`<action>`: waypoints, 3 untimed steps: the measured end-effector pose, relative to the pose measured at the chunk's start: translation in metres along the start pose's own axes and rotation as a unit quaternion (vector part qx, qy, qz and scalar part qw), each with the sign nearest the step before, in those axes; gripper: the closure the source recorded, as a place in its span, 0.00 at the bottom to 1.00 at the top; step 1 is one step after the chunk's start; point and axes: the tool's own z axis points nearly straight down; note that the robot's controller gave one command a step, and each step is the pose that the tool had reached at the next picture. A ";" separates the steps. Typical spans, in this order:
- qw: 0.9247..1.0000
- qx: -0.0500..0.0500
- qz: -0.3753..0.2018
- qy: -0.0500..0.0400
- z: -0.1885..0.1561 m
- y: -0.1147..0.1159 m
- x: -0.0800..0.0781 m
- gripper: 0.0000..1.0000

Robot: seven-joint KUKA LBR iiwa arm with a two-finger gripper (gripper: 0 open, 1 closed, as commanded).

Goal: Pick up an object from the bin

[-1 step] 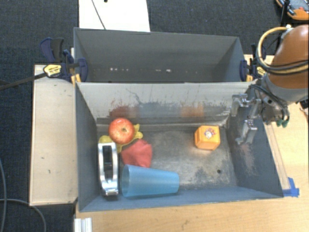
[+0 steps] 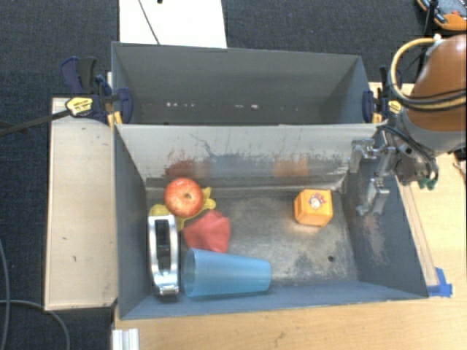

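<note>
Orange block (image 2: 314, 207) with a pale round mark on its face sits right of centre on the bin (image 2: 306, 257) floor, well apart from the other things. I see the end effector (image 2: 368, 194) just right of it, low against the sloping right wall, not touching the block. I cannot tell whether it is released or clenched. Left side: red apple (image 2: 183, 197) touching a yellow piece (image 2: 207, 197), a red crumpled lump (image 2: 209, 232) just in front, and a blue cup (image 2: 225, 273) lying on its side along the front wall beside a silver-white ring-shaped thing (image 2: 163, 254)
</note>
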 end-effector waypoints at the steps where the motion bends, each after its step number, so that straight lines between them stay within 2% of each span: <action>1: 0.998 0.000 -0.055 -0.001 0.069 0.007 -0.010 0.00; 2: 0.997 -0.001 -0.079 0.002 0.107 0.011 -0.011 0.00; 3: 0.998 0.000 -0.068 -0.001 0.104 0.035 -0.021 0.00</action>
